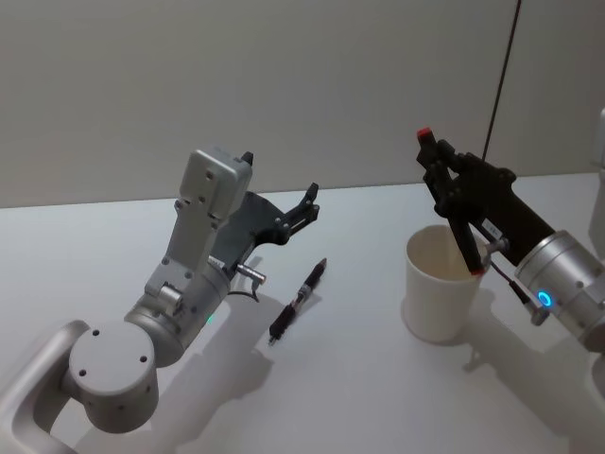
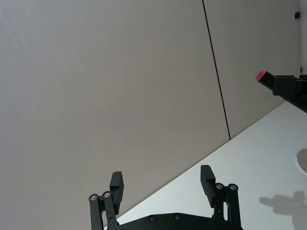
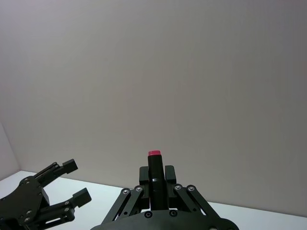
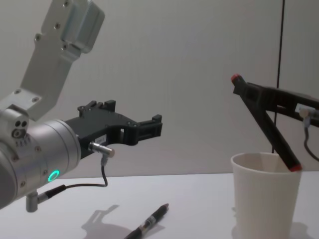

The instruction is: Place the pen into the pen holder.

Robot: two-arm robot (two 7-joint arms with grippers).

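Left gripper (image 1: 310, 203) above table (image 1: 359, 397), fingers apart, holding nothing. Black pen (image 1: 298, 303) flat on table at its 6 o'clock, one end pointing 1 o'clock. Paper cup (image 1: 440, 293) upright at 3 o'clock of black pen. Right gripper (image 1: 437, 163) clamps red-tipped pen (image 1: 463, 232), tilted, lower end at cup's rim.

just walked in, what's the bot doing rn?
The right end effector is shut on a black pen with red ends, holding it tilted over the white paper cup. The pen's lower end sits at the cup's rim and it is not yet released. The left end effector hovers open above the table. A second black pen lies on the table between the left arm and the cup.
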